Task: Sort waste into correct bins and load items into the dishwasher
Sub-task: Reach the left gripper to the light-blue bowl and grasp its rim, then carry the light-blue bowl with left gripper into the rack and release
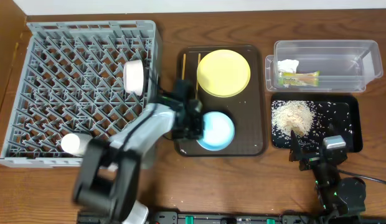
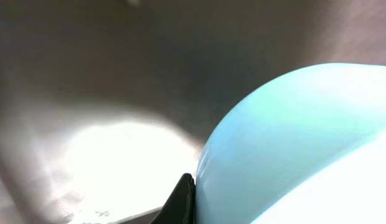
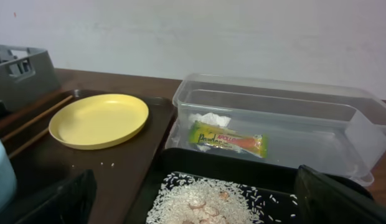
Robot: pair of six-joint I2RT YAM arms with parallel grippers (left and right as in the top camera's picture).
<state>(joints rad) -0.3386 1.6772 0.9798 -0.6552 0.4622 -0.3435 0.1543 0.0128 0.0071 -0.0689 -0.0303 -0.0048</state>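
Note:
On the dark brown serving tray (image 1: 255,146), my left gripper (image 1: 194,127) is shut on the left rim of the light blue bowl (image 1: 216,130). In the left wrist view one black finger (image 2: 183,200) presses the bowl's wall (image 2: 292,149). The yellow plate (image 1: 223,73) and the chopsticks (image 1: 184,67) lie further back on that tray. A white bowl (image 1: 134,76) stands on edge in the grey dishwasher rack (image 1: 68,56). The clear tub (image 1: 361,53) holds the tissue (image 1: 288,65) and the wrapper (image 1: 299,78). Rice scraps (image 1: 293,116) lie in the black tray (image 1: 348,121). My right gripper (image 1: 312,153) hangs open at that tray's near edge.
A white cup-like piece (image 1: 75,144) lies at the rack's front edge. The right wrist view shows the rice (image 3: 211,202) between my spread fingers (image 3: 342,199), with the wrapper (image 3: 229,139), tissue (image 3: 208,119) and plate (image 3: 98,119) beyond.

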